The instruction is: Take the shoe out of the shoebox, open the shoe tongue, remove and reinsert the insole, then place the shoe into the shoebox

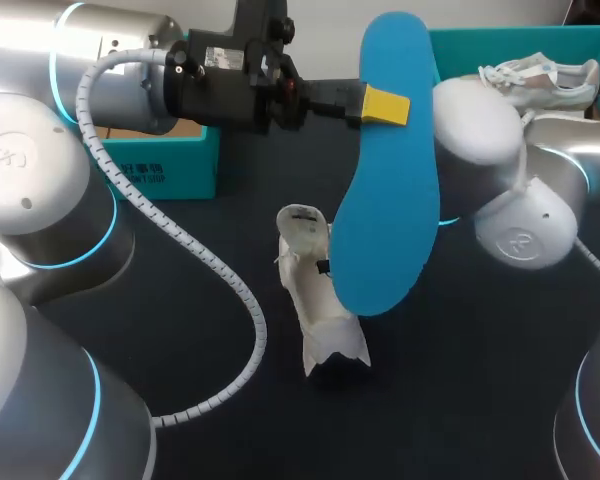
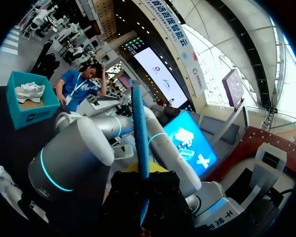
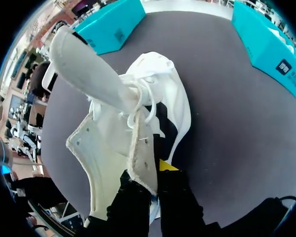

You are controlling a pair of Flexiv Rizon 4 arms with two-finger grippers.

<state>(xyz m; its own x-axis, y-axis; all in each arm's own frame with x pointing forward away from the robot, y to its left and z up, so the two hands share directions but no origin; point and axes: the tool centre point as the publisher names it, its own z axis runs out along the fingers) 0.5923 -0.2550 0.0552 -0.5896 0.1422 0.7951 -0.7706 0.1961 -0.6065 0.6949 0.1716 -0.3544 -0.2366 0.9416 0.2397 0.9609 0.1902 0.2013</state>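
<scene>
My left gripper (image 1: 385, 105) is shut on a long blue insole (image 1: 385, 200) and holds it on edge above the table's middle. In the left wrist view the insole (image 2: 140, 143) rises edge-on from between the fingers of the left gripper (image 2: 142, 180). A white shoe (image 1: 315, 300) lies on the dark table, partly behind the insole. In the right wrist view my right gripper (image 3: 150, 180) is shut on the side edge of the shoe (image 3: 143, 118), whose tongue (image 3: 89, 74) stands pulled up and away. In the head view the insole hides the right gripper.
A teal shoebox (image 1: 570, 45) at the back right holds a second white shoe (image 1: 540, 80). Another teal box (image 1: 165, 165) stands at the back left. My right arm (image 1: 525, 230) bulks over the table's right side. The left arm's cable (image 1: 230, 290) loops across the left.
</scene>
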